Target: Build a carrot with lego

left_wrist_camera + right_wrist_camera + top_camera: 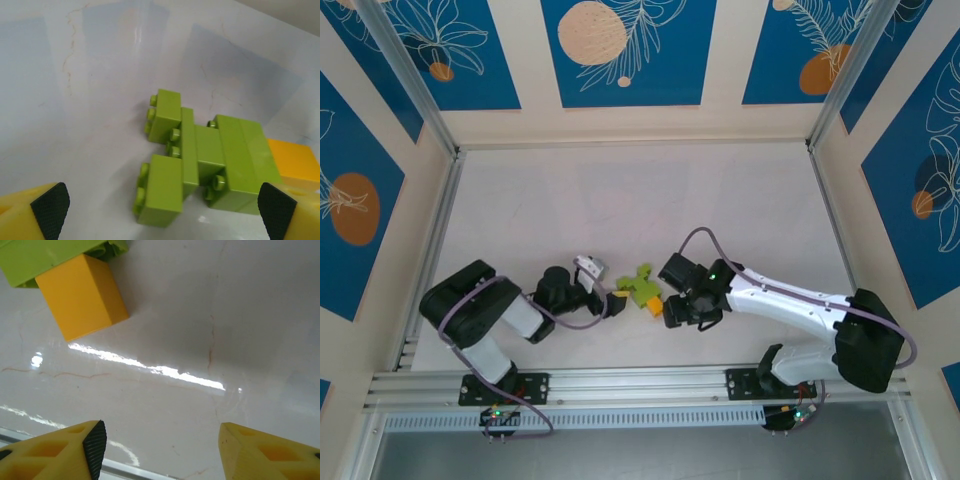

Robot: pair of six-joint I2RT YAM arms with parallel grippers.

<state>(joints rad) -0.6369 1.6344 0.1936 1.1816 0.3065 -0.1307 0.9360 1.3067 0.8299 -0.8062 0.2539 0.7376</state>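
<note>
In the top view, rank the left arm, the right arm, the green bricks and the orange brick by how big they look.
1. The right arm and the left arm: folded differently, too close to rank.
2. The green bricks, joined in one cluster.
3. The orange brick, smallest, at the cluster's near end.

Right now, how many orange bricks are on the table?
1. The orange brick butts the end of the lime-green bricks, near the front of the table. Others could hide beneath the green ones.
</note>
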